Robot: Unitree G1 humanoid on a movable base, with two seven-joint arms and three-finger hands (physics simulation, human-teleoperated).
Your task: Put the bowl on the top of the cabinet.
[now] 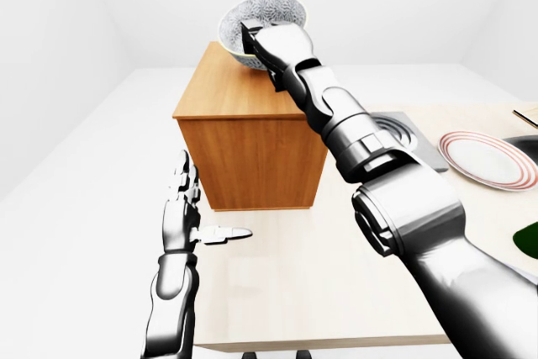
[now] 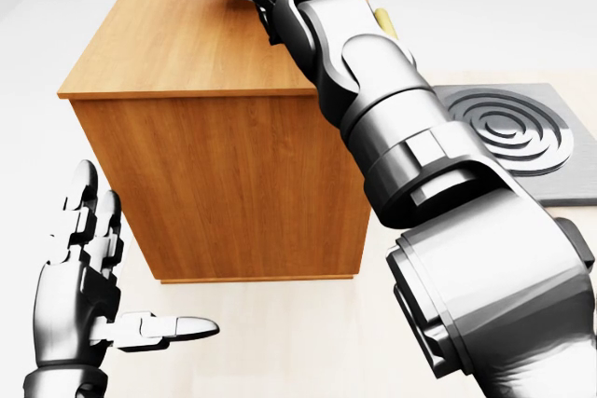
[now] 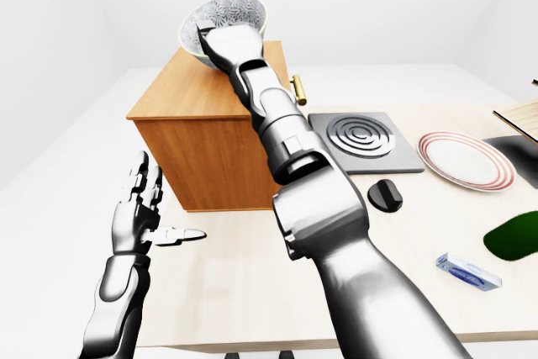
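Stretched far up and away from the body: right arm, with the right robot hand [image 1: 267,44] gripping the rim of the patterned bowl [image 1: 262,21], fingers hooked over its near edge. Bowl tipped toward the camera, interior showing, held over the far end of the wooden cabinet [image 1: 252,145]; touching the top or just above it, cannot tell. Cabinet resting on the light wooden bench [image 3: 252,287].

Seen only in the right-eye view: a brass knob [image 3: 297,90] on the cabinet's right side, the whole grey burner plate [image 3: 363,141] with concentric rings, a small black object [image 3: 385,196] below it, and a blue-and-white packet [image 3: 467,271]. Red-rimmed plate [image 3: 465,160] clear in both eye views. Head view much closer in: only the bowl's lower edge at the top border, cabinet face filling the middle.

Left robot hand [image 2: 89,281] raised beside the cabinet's lower left, palm upright, fingers straight and together, thumb pointing right, holding nothing.
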